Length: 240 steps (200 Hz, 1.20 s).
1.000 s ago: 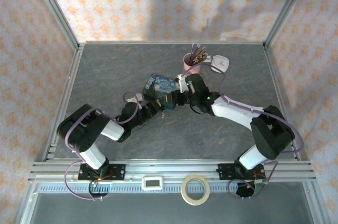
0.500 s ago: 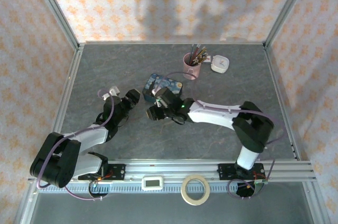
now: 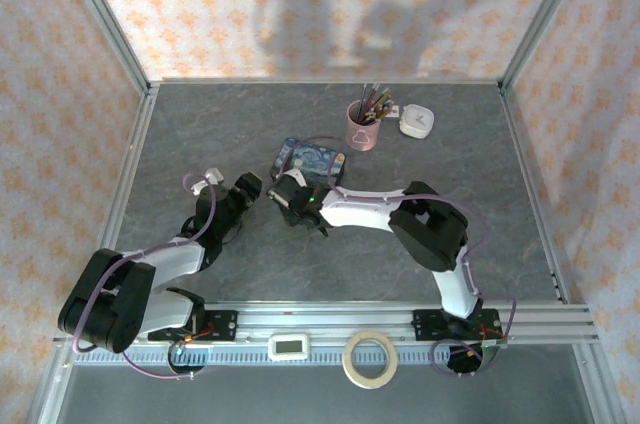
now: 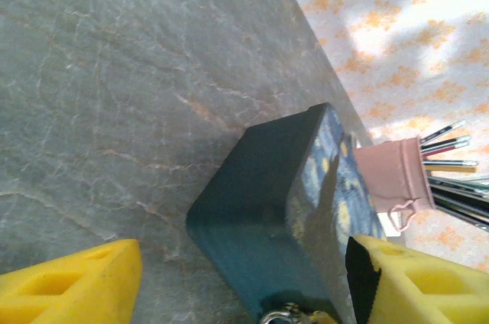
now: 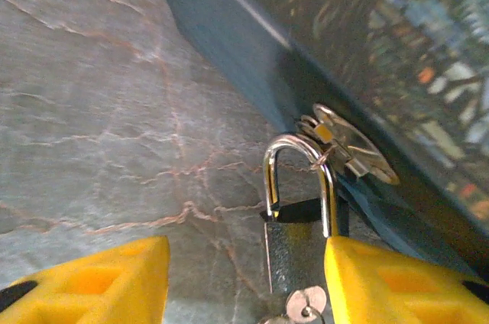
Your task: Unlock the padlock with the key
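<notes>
The dark grey padlock point(image 5: 302, 251) hangs by its silvery shackle point(image 5: 298, 157) from the hasp point(image 5: 348, 144) of the blue painted tin point(image 3: 312, 158). The shackle's left leg seems to end just above the body. The key point(image 5: 306, 305) shows as a round silvery head at the padlock's lower end. My right gripper point(image 5: 244, 286) is open at the tin's front left corner, and the padlock rests against its right finger point(image 5: 397, 278). My left gripper point(image 3: 250, 187) is open just left of the tin point(image 4: 267, 217), a bit of shackle point(image 4: 284, 315) at the view's bottom edge.
A pink cup point(image 3: 362, 129) of pens and pencils stands behind the tin, with a small white object point(image 3: 418, 122) to its right. A tape roll point(image 3: 369, 358) and a small white device point(image 3: 290, 346) lie on the near rail. Metal posts and patterned walls close in the table.
My left gripper drew back to the left, away from the tin's front. My right arm swung its elbow leftward, and its gripper shifted to the tin's front left corner.
</notes>
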Tool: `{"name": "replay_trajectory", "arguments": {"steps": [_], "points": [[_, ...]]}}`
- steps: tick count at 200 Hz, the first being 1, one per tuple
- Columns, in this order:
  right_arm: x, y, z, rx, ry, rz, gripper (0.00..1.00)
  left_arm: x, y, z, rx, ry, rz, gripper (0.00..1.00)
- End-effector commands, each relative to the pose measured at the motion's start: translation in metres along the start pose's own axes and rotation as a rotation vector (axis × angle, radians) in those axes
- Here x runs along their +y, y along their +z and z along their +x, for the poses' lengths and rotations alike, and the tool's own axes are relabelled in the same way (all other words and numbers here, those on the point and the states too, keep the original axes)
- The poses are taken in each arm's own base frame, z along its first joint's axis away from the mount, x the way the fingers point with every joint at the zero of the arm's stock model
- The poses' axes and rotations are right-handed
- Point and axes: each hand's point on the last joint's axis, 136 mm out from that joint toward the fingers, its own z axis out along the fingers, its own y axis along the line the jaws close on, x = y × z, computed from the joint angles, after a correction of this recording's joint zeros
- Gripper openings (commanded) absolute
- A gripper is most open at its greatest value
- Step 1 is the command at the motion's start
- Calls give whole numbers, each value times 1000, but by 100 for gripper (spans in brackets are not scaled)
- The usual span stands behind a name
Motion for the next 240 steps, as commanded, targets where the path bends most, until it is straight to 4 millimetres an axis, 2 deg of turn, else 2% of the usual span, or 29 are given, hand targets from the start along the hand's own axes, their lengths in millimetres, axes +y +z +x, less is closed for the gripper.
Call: {"name": "replay_trajectory", "arguments": {"steps": [1, 70, 127, 167, 199, 240], "points": [[-11, 5, -6, -18, -38, 96, 53, -3, -1, -4, -15, -13, 23, 70], [-30, 22, 4, -43, -83, 215, 51, -8, 1, -5, -10, -23, 41, 70], [-33, 32, 14, -48, -114, 206, 35, -12, 0, -5, -8, -30, 57, 70], [-29, 24, 6, -61, -70, 27, 15, -17, -3, -5, -4, -31, 84, 70], [-22, 12, -5, -74, -113, -164, 0, -24, -8, -4, 2, -16, 124, 69], [-7, -8, -16, -68, -194, -468, 0, -31, -10, 9, 65, 26, 185, 66]]}}
